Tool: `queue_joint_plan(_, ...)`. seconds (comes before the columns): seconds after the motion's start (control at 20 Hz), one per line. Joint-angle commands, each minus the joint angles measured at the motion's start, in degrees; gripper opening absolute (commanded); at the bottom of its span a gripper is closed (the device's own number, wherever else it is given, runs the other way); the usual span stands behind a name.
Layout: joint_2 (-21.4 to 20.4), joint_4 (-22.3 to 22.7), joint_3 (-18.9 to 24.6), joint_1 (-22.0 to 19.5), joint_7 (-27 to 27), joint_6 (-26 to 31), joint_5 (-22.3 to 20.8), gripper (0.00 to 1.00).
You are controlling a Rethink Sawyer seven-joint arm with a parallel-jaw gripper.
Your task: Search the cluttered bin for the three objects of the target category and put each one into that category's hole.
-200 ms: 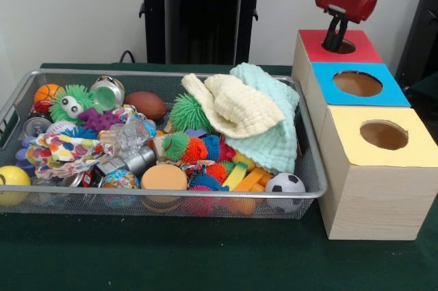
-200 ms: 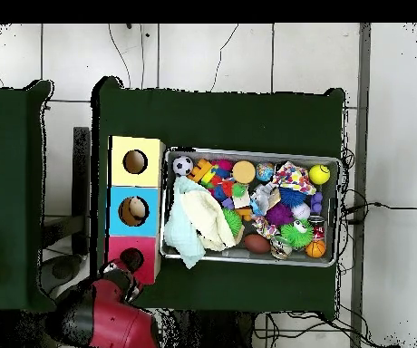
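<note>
No readable brands or labels for you anywhere; the can (image 1: 35, 125) at the bin's left end shows print, too small to read; table (image 1: 205, 257) is covered in dark green cloth, pale wall behind, and the overhead view shows white floor tiles and loose cables around it; wire mesh bin (image 1: 164, 198) sits along the table's middle, three-hole wooden box (image 1: 373, 188) just beside its right end in the front view, tops red (image 1: 311, 44), blue (image 1: 328, 85) and yellow (image 1: 342, 130); gripper (image 1: 335, 43) hangs over the red top with its tips at or just inside the red hole's rim; can't tell how far apart the fingers are, and can't see anything held; overhead view shows something pale inside the blue hole (image 2: 134, 210); bin is packed; yellow cloth (image 1: 236, 103) lies over a mint cloth (image 1: 274, 127) at the right end; soccer ball (image 1: 285, 183) in the front right corner; brown football (image 1: 146, 105) near the back rim; basketball (image 1: 46, 92) in the back left corner; yellow ball (image 1: 10, 180) at the front left corner; green googly-eyed spiky toy (image 1: 72, 103), spiky balls in green (image 1: 188, 111) and orange (image 1: 195, 149), orange disc (image 1: 164, 177) at the front rim, dotted cloth (image 1: 58, 150) at left.
</note>
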Motion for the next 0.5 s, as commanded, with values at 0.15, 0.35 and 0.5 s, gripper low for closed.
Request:
queue_joint_plan(0.15,-6.8,-1.6,-1.5,-3.0,8.5,14.8,-1.9,0.0)
queue_joint_plan(0.35,-10.0,-0.9,-1.5,-5.6,5.5,16.9,-3.7,0.0)
queue_joint_plan(0.5,-11.7,-1.3,-1.7,-8.2,2.8,19.0,-5.9,0.0)
